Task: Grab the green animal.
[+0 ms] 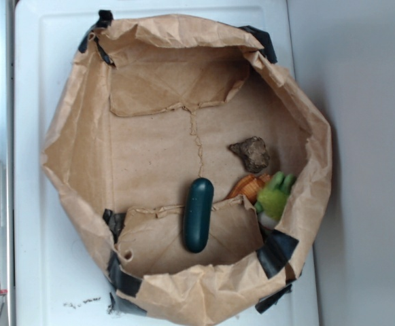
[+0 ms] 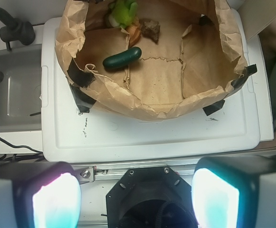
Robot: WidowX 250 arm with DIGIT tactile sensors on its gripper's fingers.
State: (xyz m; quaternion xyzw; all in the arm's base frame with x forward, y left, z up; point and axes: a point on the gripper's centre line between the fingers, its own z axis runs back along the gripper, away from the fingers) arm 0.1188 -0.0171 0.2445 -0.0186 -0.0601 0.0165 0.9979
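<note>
Green animal [image 1: 275, 195] lying inside the paper bag [image 1: 75, 136], against its wall, touching the orange toy [image 1: 249, 186]; brown lump [image 1: 251, 153] and dark capsule [image 1: 198, 214] near. Gripper [image 2: 137, 194] outside the bag, fingers [image 2: 57, 202] spread wide, empty.

Dark capsule [image 1: 198, 214], orange toy [image 1: 249, 186], brown lump [image 1: 251, 153] inside paper bag [image 1: 81, 136].

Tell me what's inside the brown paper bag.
A smooth dark-green capsule, a fuzzy lime-green plush animal, a ribbed orange toy partly hidden beside it, and a brown rock-like lump.
</note>
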